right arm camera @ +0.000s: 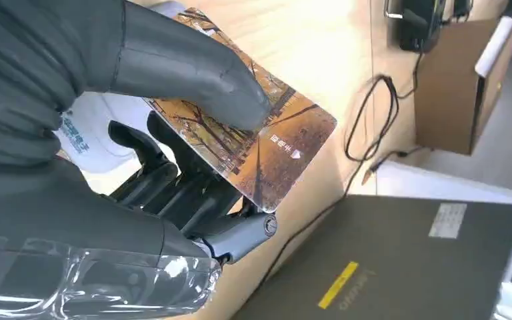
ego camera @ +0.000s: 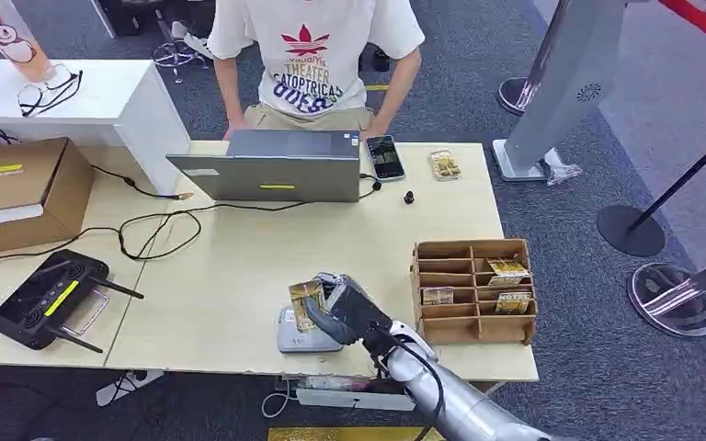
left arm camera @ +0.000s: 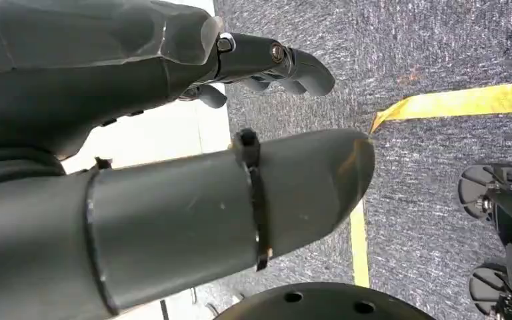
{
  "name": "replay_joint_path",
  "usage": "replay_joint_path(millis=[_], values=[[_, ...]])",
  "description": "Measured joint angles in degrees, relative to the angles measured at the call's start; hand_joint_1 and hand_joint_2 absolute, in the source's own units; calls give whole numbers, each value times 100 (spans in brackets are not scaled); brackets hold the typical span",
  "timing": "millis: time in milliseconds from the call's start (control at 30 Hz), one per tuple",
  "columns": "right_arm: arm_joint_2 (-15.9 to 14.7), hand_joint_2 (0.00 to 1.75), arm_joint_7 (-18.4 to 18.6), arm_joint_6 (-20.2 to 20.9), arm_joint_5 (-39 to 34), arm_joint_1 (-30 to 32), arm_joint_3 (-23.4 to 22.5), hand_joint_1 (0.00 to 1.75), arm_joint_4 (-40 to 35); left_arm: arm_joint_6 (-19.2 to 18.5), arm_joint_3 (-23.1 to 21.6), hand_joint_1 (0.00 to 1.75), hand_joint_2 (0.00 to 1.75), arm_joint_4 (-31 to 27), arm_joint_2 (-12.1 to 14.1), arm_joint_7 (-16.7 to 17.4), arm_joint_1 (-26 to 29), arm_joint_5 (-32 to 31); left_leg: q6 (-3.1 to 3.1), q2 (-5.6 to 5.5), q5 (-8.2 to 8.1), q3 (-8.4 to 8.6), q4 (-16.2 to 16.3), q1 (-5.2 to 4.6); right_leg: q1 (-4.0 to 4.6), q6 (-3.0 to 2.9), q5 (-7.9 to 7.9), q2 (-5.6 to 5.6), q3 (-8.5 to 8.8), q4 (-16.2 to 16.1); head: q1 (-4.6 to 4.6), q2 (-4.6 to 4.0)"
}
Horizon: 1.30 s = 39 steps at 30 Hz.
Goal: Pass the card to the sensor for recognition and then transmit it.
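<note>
One card is pinched flat between the right hand's thumb and fingers, hovering over the grey card reader at about 6 o'clock on the table. Looks thin, stiff, light and slick, so gripping the short end seems smart. Left hand hangs loosely open over the floor, holding nothing.

A pale wooden table is standing on dark grey carpet, and a white counter is butting against its far left corner. A person in a white printed T-shirt is sitting at the far edge. Yellow floor tape is crossing the carpet. Beyond the right edge, round-based barrier posts are standing near a grey gate stand.
</note>
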Motion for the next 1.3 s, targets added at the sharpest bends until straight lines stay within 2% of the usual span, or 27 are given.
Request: replay_joint_path(millis=[100,233,700,1300], values=[[11,175,-79,-362,272,77,0,175,-33,0,0,0,0,0,-2,0,0,-46,0,0,0,0,0,0,0,0,0,0,0,0,0,0],[20,175,-124,-568,498,224,0,175,-18,-26,0,0,0,2,-2,-2,0,-96,0,0,0,0,0,0,0,0,-1,0,0,0,0,0],[46,175,-96,-690,697,379,-70,175,330,-70,0,0,0,2,-2,-9,0,-197,0,0,0,0,0,0,0,0,0,0,0,0,0,0],[229,175,-107,-891,607,95,-525,175,997,-94,2,0,0,2,-2,17,-7,-308,0,0,0,0,0,0,0,0,0,0,0,0,0,0]])
